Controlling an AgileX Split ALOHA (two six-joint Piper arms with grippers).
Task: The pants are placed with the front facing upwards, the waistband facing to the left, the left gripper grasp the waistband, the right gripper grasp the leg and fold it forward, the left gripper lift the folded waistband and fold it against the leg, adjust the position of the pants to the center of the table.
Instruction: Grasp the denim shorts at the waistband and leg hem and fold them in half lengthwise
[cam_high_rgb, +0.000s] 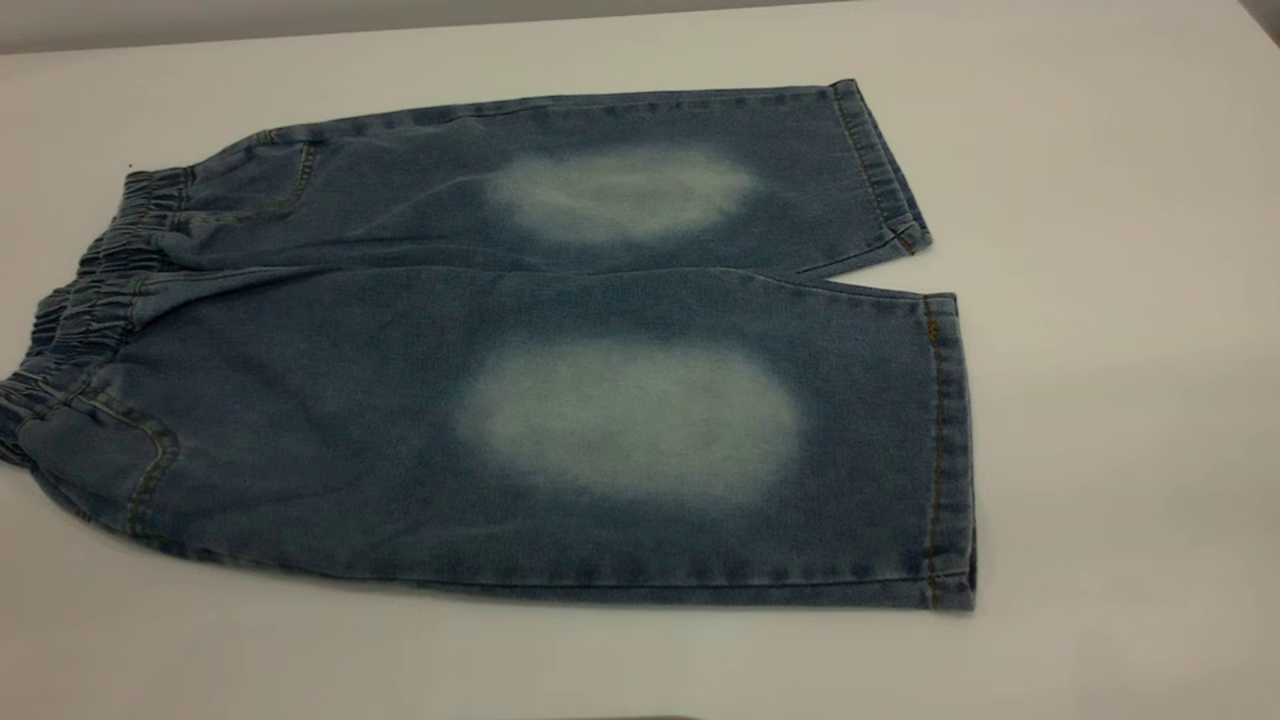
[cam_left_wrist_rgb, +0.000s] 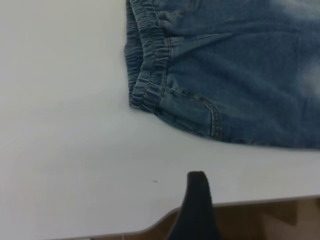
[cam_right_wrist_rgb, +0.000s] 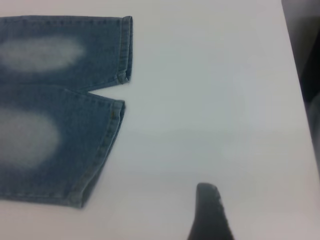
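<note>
The pants (cam_high_rgb: 520, 350) lie flat and unfolded on the table (cam_high_rgb: 1100, 300), front up, both legs side by side with a pale oval on each. The waistband (cam_high_rgb: 90, 290) forms the pants' left end. The left gripper (cam_left_wrist_rgb: 197, 210) hangs off the waistband corner, apart from the cloth; the right gripper (cam_right_wrist_rgb: 210, 215) hangs beyond the leg hems. Whether either claw is released or clenched cannot be told.

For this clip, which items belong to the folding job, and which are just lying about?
Job items:
- pants, flat
- waistband
- table
- left claw, off the pants
- right claw, off the pants

Lying about:
- nothing visible
</note>
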